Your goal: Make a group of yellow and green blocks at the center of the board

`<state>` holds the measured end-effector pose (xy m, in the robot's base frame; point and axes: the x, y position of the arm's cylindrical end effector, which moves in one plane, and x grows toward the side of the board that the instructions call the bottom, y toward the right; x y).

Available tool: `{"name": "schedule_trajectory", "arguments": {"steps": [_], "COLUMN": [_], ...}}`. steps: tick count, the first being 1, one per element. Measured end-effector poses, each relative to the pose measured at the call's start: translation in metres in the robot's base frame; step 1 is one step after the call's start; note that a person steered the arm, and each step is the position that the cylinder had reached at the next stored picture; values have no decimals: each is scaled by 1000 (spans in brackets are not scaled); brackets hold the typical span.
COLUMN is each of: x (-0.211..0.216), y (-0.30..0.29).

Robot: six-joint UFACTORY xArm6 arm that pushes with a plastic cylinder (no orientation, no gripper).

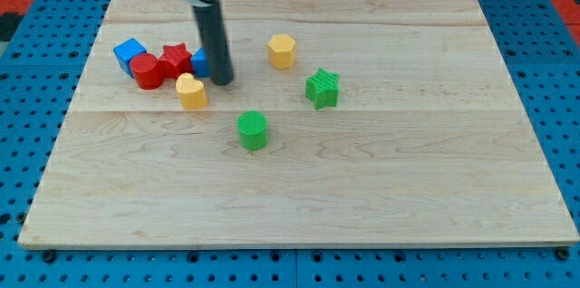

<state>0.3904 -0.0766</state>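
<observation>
wooden board [381, 197]: eight blocks are borne; no container is seen. yellow hexagonal block [282, 51], green star block [322, 88], green cylinder [253, 130] and yellow heart block [191, 91] are spread near the centre, apart. blue cube [129, 52], red cylinder [146, 71], red star block [175, 58] and a second blue block [200, 62] are clustered at the view's upper left. my tip [222, 81] is set just right of the yellow heart block; no jaws are fitted.

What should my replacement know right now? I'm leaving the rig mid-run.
My tip sits just right of the yellow heart, beside a partly hidden blue block.
Yellow hexagon, green star and green cylinder lie loosely spread near the centre.
Done: nothing grouped yet.
Left: push all four together at the centre, away from the red and blue cluster.
</observation>
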Motion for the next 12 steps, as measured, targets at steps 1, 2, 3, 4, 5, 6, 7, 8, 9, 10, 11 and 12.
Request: {"name": "schedule_trajectory", "arguments": {"steps": [1,2,3,4,5,6,7,8,9,10,11,12], "x": [-1,18,25,25,25,54,102,128,137,139,140,143], "y": [11,-46,-67,-67,-67,-67,-71,-125,-172,-202,-219,-220]}}
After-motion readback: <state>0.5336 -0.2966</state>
